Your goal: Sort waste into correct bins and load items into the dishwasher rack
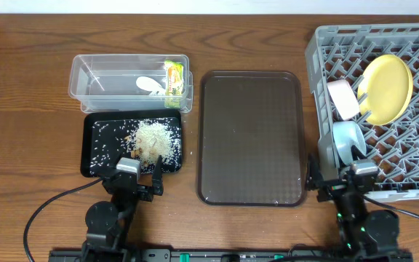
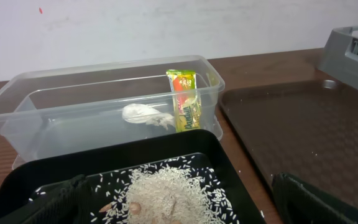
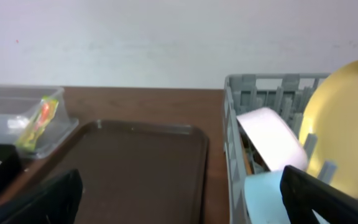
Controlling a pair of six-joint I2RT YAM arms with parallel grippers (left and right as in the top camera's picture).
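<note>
The clear tub (image 1: 86, 81) holds the green-and-yellow wrapper (image 1: 173, 77) and the white scrap (image 1: 150, 85); both also show in the left wrist view, wrapper (image 2: 184, 99) and scrap (image 2: 146, 114). The black tray (image 1: 92, 156) holds a rice heap (image 1: 153, 140), also seen in the left wrist view (image 2: 166, 193). The grey rack (image 1: 413, 156) holds the yellow plate (image 1: 386, 88), white bowl (image 1: 342, 99) and light-blue bowl (image 1: 347, 140). My left gripper (image 1: 131, 177) is open and empty at the tray's near edge. My right gripper (image 1: 349, 182) is open and empty by the rack's front left corner.
A large brown serving tray (image 1: 251, 138) lies between the black tray and the rack. The cup and chopsticks are not in view. Cables run along the table's near edge.
</note>
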